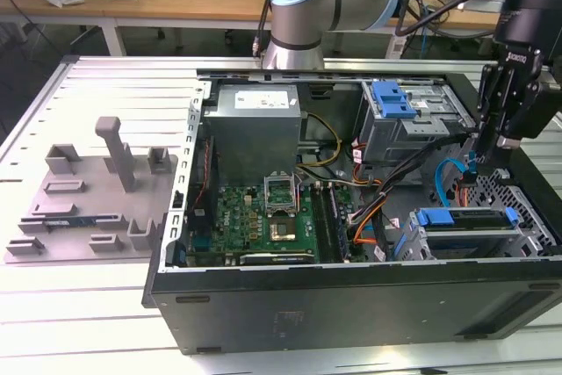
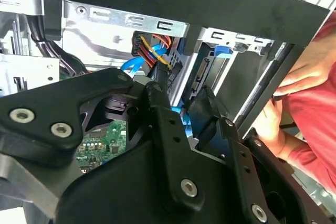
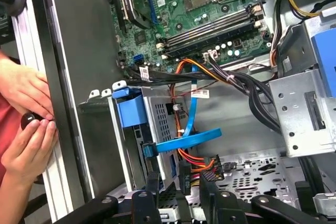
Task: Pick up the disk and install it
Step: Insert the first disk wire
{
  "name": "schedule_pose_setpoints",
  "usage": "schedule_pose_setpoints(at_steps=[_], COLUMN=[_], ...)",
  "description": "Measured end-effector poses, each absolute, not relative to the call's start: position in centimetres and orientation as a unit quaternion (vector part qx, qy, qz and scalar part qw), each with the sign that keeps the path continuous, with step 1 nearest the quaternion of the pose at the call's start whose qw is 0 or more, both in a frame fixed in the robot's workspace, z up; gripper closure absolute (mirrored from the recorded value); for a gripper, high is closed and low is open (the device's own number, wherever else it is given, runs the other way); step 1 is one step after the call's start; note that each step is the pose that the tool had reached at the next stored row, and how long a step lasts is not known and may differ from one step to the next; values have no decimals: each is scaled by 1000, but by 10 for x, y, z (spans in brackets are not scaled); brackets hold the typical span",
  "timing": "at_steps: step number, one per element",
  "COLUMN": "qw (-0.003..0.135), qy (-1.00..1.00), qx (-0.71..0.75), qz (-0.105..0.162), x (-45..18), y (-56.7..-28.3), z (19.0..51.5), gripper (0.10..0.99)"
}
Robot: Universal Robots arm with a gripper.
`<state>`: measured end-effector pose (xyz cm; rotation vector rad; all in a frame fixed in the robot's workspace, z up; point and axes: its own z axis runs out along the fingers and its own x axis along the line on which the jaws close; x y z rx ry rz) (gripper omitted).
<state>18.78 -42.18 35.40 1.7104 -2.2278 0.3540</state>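
The disk [image 1: 463, 219] is sitting in the metal drive cage [image 1: 530, 236] at the near corner of the open computer case [image 1: 351, 305], on the exterior view's right. Its blue carrier frame is showing at the cage mouth, and in the first wrist view the disk [image 3: 132, 119] is standing edge-on inside the cage's perforated wall [image 3: 159, 124]. The gripper [image 1: 502, 142] is hanging just above the far end of that cage, apart from the disk. In the second wrist view the gripper [image 2: 181, 103] is showing its fingers [image 2: 159, 109] parted, with nothing gripped between them. A flat blue cable [image 3: 189, 140] is crossing the space just beside the cage. A bundle of orange, red and yellow wires [image 3: 195, 157] is running under it to a black connector [image 3: 212, 174], crowding the gap next to the disk. Farther into the case the motherboard [image 1: 263, 212] is lying flat, with the power supply [image 1: 255, 125] behind it and a second bay with a blue latch [image 1: 391, 98] at the far right. A person's hands [image 3: 23, 95] are just beyond the case's outer edge, close to the cage. A grey moulded fixture [image 1: 88, 199] is lying on the tabletop [image 1: 88, 313], well apart on the exterior view's left. The robot arm [image 1: 303, 6] is rising behind the case.
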Motion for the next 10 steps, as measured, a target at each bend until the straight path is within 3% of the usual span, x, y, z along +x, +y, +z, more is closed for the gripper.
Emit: schedule_pose_setpoints(at_steps=[1,3,6,10], qw=[155,159,171,172], qy=[-777,-777,-774,-773], qx=[597,596,592,592], qz=[124,129,144,148], x=[188,188,188,188], y=[-420,-419,-419,-417], z=[353,351,350,345], gripper=[647,800,800,800])
